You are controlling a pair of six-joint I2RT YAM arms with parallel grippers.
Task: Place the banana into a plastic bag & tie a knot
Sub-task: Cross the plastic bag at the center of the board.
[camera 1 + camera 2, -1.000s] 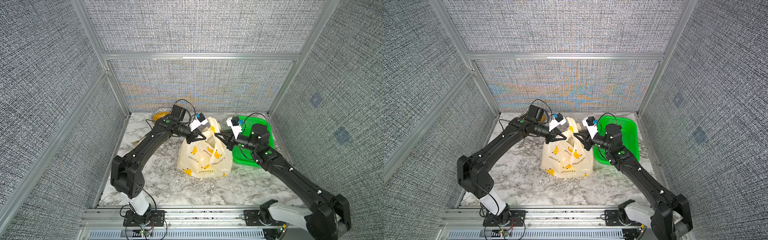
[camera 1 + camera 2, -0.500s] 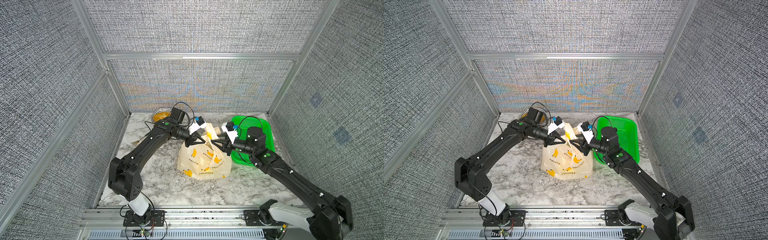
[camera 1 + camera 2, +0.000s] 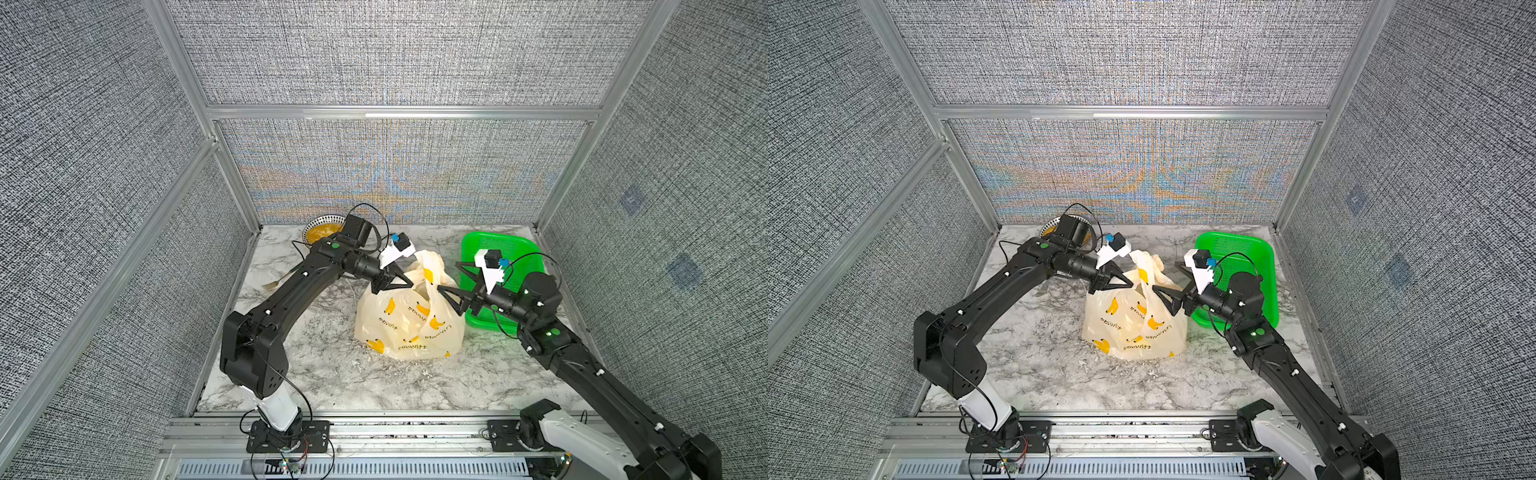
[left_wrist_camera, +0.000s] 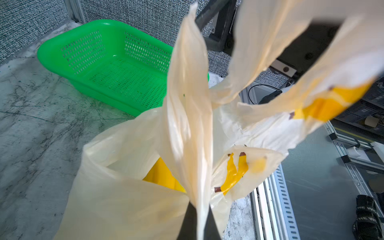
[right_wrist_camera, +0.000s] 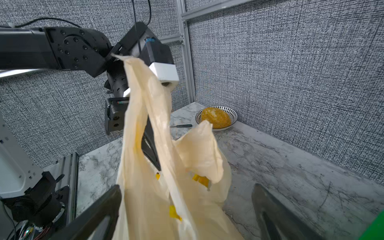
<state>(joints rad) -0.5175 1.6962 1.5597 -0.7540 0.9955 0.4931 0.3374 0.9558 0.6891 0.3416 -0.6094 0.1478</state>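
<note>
The cream plastic bag (image 3: 409, 322) (image 3: 1136, 326) with printed bananas stands on the marble top between my arms. My left gripper (image 3: 409, 284) (image 3: 1130, 286) (image 4: 198, 220) is shut on one handle strip of the bag (image 4: 187, 116), which it holds up. Inside the bag's mouth lies the yellow banana (image 4: 161, 174). My right gripper (image 3: 447, 275) (image 3: 1165, 276) (image 5: 186, 187) is open at the bag's right top; the bag (image 5: 145, 207) and a loose handle strip lie between its wide fingers (image 5: 99, 212). No knot shows in any view.
A green perforated basket (image 3: 521, 257) (image 3: 1250, 249) (image 4: 104, 62) sits right of the bag, under my right wrist. A patterned bowl of yellow food (image 3: 320, 232) (image 5: 216, 117) stands in the back left corner, with a fork (image 3: 274, 284) near it. Mesh walls enclose the table.
My right gripper has gone from shut on a bag handle to wide open and has let the handle go. My left gripper still holds its handle strip.
</note>
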